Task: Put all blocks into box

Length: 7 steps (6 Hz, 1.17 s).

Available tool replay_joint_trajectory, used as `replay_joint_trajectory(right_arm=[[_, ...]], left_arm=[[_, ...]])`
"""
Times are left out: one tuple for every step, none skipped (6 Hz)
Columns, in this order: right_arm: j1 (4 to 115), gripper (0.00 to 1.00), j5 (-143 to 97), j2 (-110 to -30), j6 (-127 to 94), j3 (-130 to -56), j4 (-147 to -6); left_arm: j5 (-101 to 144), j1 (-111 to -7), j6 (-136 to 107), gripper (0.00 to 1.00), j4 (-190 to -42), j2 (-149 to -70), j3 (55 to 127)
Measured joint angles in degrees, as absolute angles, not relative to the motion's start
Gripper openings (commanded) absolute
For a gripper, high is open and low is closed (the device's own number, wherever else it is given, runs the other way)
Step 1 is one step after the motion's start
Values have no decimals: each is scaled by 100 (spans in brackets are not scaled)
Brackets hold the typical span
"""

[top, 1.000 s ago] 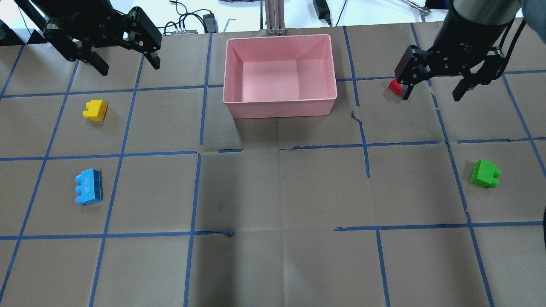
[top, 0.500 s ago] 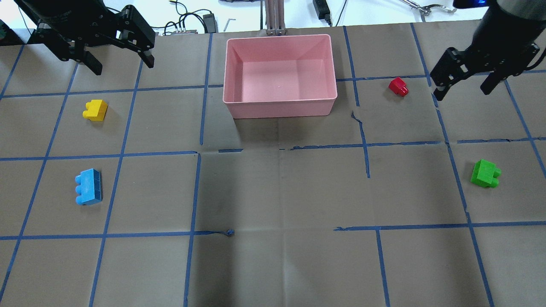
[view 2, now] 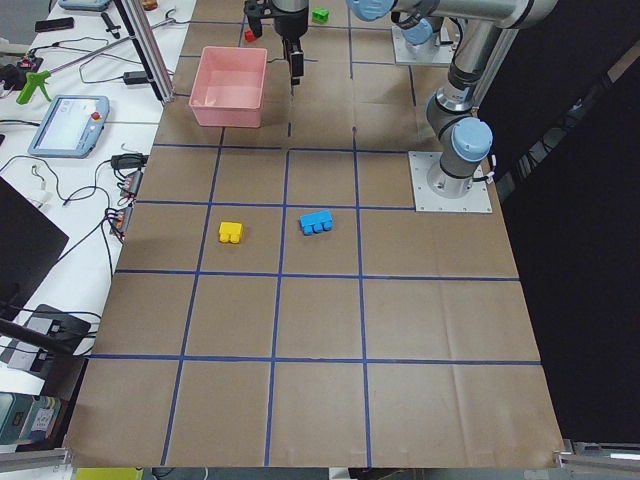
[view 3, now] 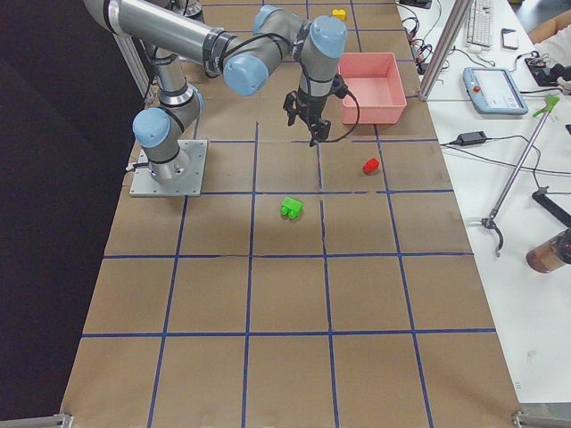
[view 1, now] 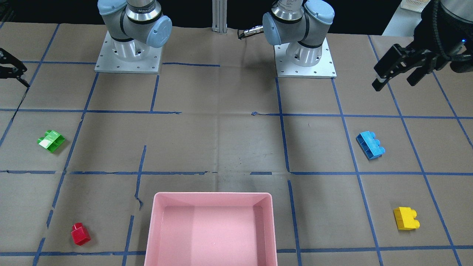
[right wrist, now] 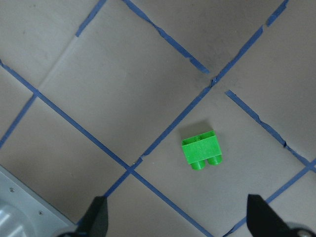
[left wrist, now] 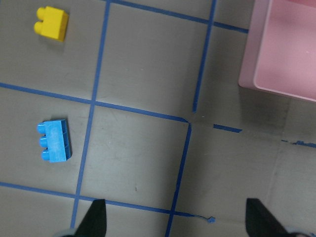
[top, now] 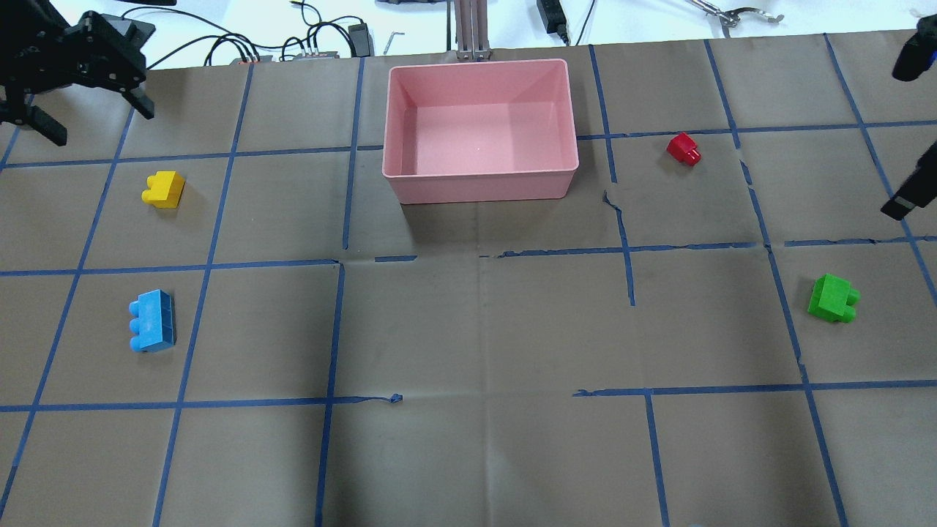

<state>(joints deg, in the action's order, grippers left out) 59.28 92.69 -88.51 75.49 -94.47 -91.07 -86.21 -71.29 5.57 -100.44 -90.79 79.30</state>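
The pink box (top: pixel 479 184) stands empty at the table's far middle. The yellow brick (top: pixel 164 189) and the blue brick (top: pixel 152 320) lie on the left. The red brick (top: pixel 684 148) lies right of the box, and the green brick (top: pixel 832 298) lies further right and nearer. My left gripper (top: pixel 91 118) hangs open and empty in the far left corner, high above the table. My right gripper (view 1: pixel 11 70) is open and empty at the table's right edge. Its wrist view shows the green brick (right wrist: pixel 201 150) below it. The left wrist view shows the blue brick (left wrist: pixel 54 141) and the yellow brick (left wrist: pixel 51 23).
Brown paper with a blue tape grid covers the table (top: pixel 476 329). The two arm bases (view 1: pixel 127 55) stand at the robot's side. Cables and tools (top: pixel 322 40) lie beyond the far edge, and a metal post (top: pixel 472 29) stands behind the box.
Both arms have swung outward. My left gripper moved left to the corner. My right gripper moved right, away from the red brick, to the view's edge. No brick has moved.
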Motion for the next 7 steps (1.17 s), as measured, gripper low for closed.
replay_joint_trajectory(right_arm=[[5669,100,9301,-8835,7985,-9819,-9744],[5553,100,9321,-8747,8117,-10243,-10475],[5510,100,9313,-8550,8142,-10556,-11075],[5492,100,9292,-8340,8181,-10699,-11363],[5488,100,9273,-8185,8245,-10750,-11446],[5485,100,9257,-8037,8385,-10827,-11468],[5485,100,9247,-7914,8543,-11011,-11616]], left_arm=[[-8633,-6779,1133,99,-10036,-9142,8124],[-8640,-6557,1401,99,-10030,-9266,8306],[-8643,-6421,1474,99,-10042,-9394,8435],[-8644,-6328,1470,99,-10045,-9563,8586],[-8639,-6252,1443,99,-9958,-9736,8882],[-8651,-6145,1441,99,-9529,-9866,9341],[-8676,-5988,1455,98,-8817,-9936,9897]])
